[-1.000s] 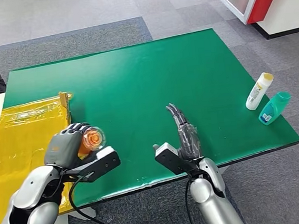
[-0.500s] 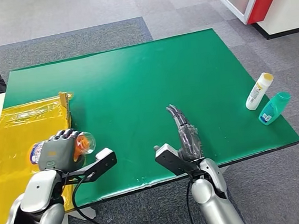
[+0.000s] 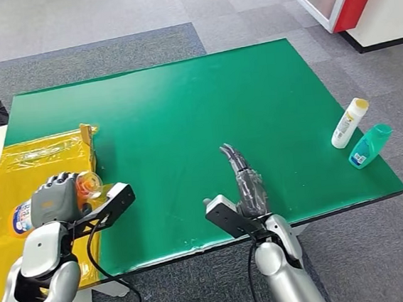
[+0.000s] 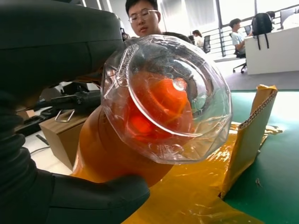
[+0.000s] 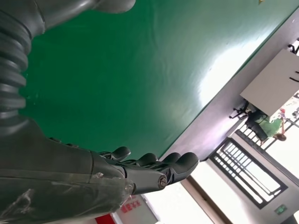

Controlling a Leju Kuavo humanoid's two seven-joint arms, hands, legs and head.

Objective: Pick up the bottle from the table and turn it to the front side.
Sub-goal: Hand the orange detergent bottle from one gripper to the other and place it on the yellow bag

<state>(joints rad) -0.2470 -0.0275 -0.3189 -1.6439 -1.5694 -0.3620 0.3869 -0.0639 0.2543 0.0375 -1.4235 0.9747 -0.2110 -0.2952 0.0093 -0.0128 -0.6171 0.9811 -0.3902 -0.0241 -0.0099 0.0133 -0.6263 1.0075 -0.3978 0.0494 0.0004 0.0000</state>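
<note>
Three bottles are in sight, two hands, one green table (image 3: 185, 110) and one piece of yellow-taped cardboard (image 3: 33, 163). The orange bottle (image 3: 58, 200) is the one in play: the left hand (image 3: 55, 199) grasps it around the body, lifted off the table at the table's near left corner and over the yellow-taped cardboard, lying roughly level with its clear cap (image 3: 89, 183) toward the table's middle and its blue-and-white labelled base (image 3: 21, 218) sticking out the other way. In the left wrist view the clear cap (image 4: 166, 98) faces the camera with the orange top inside it, the orange bottle (image 4: 105, 149) wedged between the thumb and the darker fingers (image 4: 53, 37), and a person sits behind. The right hand (image 3: 245, 182) is released, fingers straight and together, holding nothing, standing edge-up over the table's near edge; the right wrist view shows its fingers (image 5: 155, 165) extended above the green surface. A white bottle (image 3: 349, 122) and a teal bottle (image 3: 370, 145) stand just beside each other at the table's far right edge. Compared with a second ago, the left hand has carried the orange bottle further left, away from the table's middle, and turned it so the labelled base now shows; the right hand has barely shifted, and the white and teal bottles have stayed put.
</note>
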